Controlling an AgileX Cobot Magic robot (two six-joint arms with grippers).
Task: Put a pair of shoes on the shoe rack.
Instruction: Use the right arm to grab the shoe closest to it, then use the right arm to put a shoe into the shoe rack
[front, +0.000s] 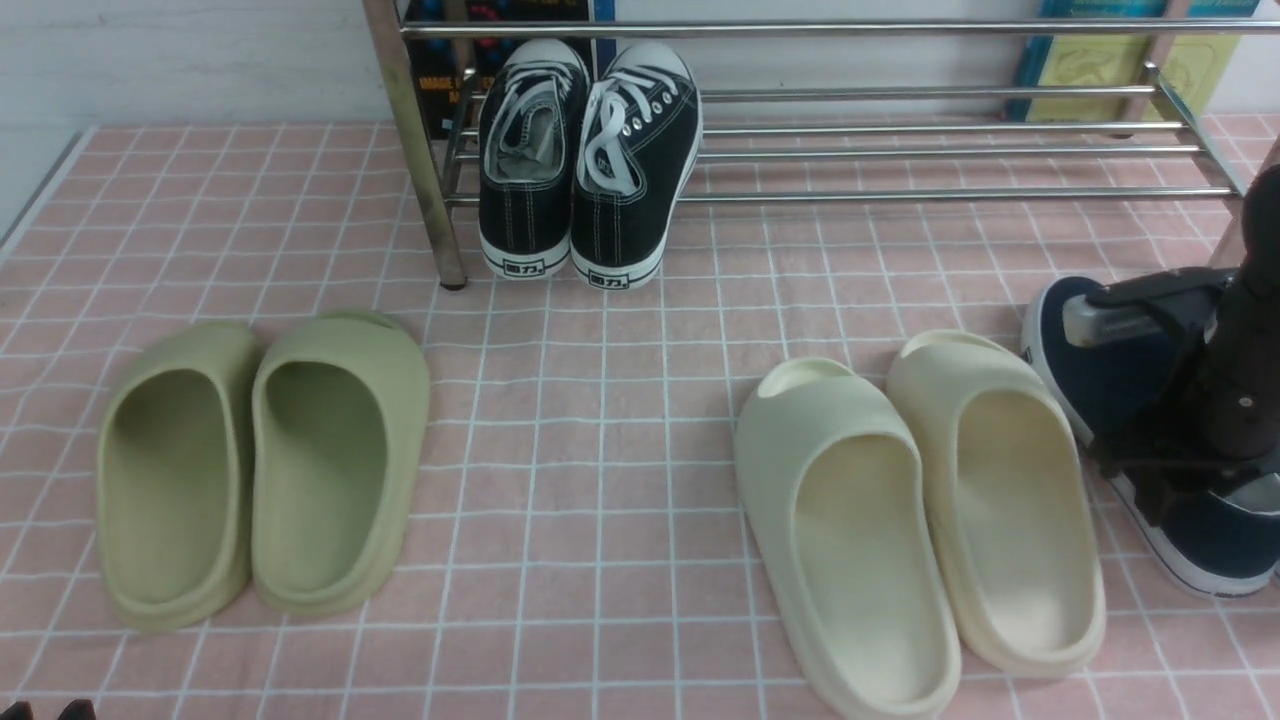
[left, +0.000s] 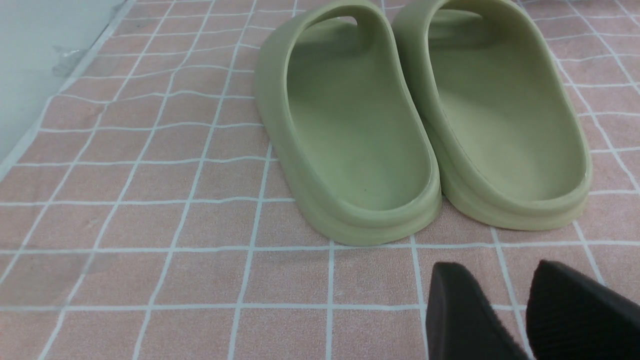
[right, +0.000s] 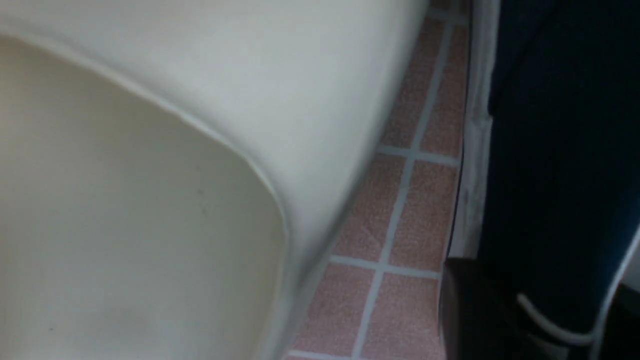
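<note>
Pink checked cloth (front: 600, 400) covered the bench. At its right edge the right pincer (front: 1092, 390) sat low on a navy slip-on shoe (front: 1235, 540), one finger on each side of the canvas upper. I could not tell whether it had clenched or only bracketed the shoe, as the right wrist view gave just blurred navy fabric and a dark finger. Only that one shoe of the pair was plainly seen, on the cloth, apart from the shoe rack (front: 860, 152) at the far side. The cream slides (front: 920, 510) lay just left of it. A weak bite on soft canvas would likely let the shoe swing or drop during a lift and knock the nearest slide. Black lace-up sneakers (front: 585, 160) filled the rack's left end, and the top bar could catch a raised toe. Green slides (front: 265, 465) lay near left, where the left pincer (left: 502, 280) hovered, slightly parted and empty.
</note>
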